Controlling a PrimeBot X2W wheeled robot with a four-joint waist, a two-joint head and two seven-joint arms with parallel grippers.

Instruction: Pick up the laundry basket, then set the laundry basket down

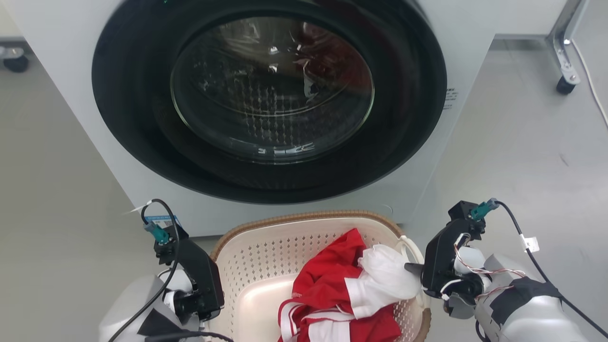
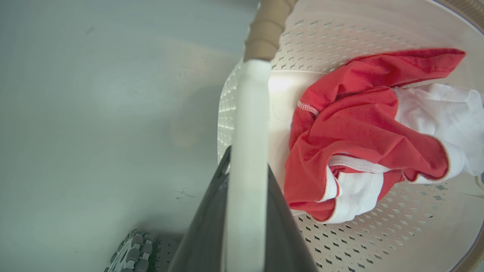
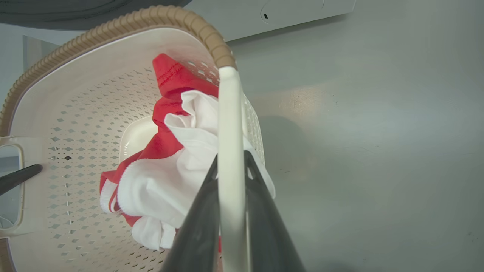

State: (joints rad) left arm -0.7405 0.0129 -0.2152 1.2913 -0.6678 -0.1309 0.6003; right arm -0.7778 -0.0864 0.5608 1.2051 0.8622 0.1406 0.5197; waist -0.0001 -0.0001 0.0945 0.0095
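Left hand (image 1: 202, 285) low on one side, right hand (image 1: 425, 270) on the other, and both pale forearms (image 1: 536, 308) reach in from the bottom corners. Each pair of dark fingers (image 2: 206, 234) is pinched tight on a side handle (image 3: 228, 124) of the laundry basket (image 1: 266, 247), one finger on either side.

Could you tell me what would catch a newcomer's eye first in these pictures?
The washer's big dark round door looms at the top of the head view. Right below it is the cream laundry basket, holding a bright red and white clothes heap. In the wrist views, the left pincer and the right pincer each clamp one of its white handles.
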